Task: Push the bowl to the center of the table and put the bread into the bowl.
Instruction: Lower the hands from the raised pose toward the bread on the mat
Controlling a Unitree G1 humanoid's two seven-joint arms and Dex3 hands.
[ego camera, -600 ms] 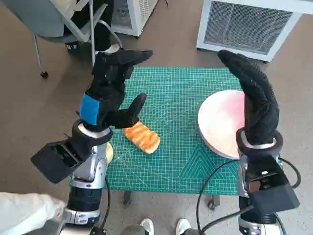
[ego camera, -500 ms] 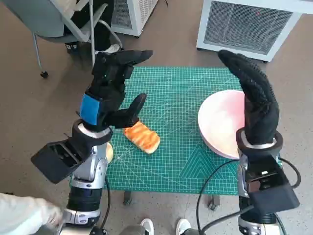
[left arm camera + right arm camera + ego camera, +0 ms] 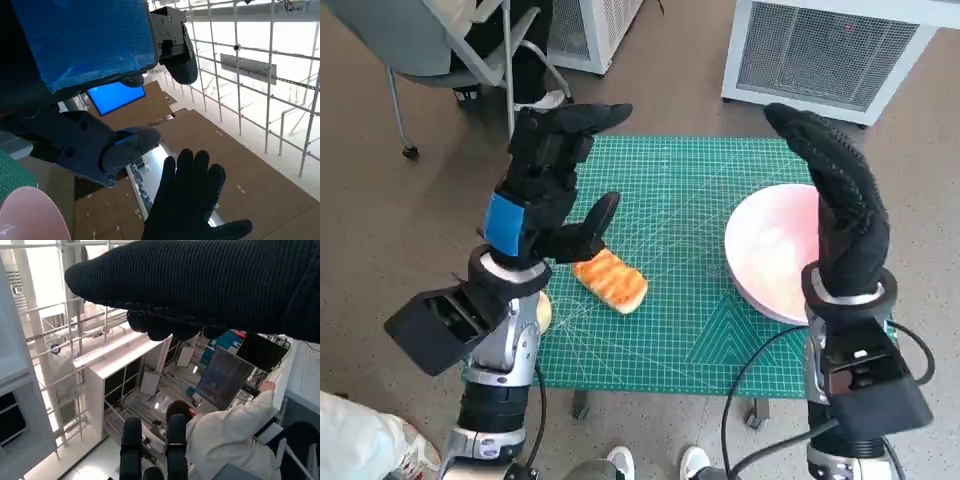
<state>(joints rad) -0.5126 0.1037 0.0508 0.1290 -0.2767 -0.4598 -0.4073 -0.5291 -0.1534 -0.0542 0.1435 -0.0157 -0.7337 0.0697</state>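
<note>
Overhead, both raised hands are empty, left hand point(image 3: 542, 190) fingers spread, right hand point(image 3: 840, 200) flat.

Green cutting mat point(image 3: 690, 290) covers the table. Grey chair point(image 3: 430, 50) and white unit point(image 3: 830, 55) stand on the floor beyond. Person in white point(image 3: 225, 440) seated at a monitor point(image 3: 222, 377).

We had pale grey forearms. Our left robot hand point(image 3: 542, 190) was black plastic, a patch of blue tape point(image 3: 504, 224) across its back; our right robot hand point(image 3: 840, 205) wore a black knitted glove. Behind each wrist sat a black boxy camera housing point(image 3: 437, 327), and black cables point(image 3: 760, 360) looped beside the right forearm.
</note>
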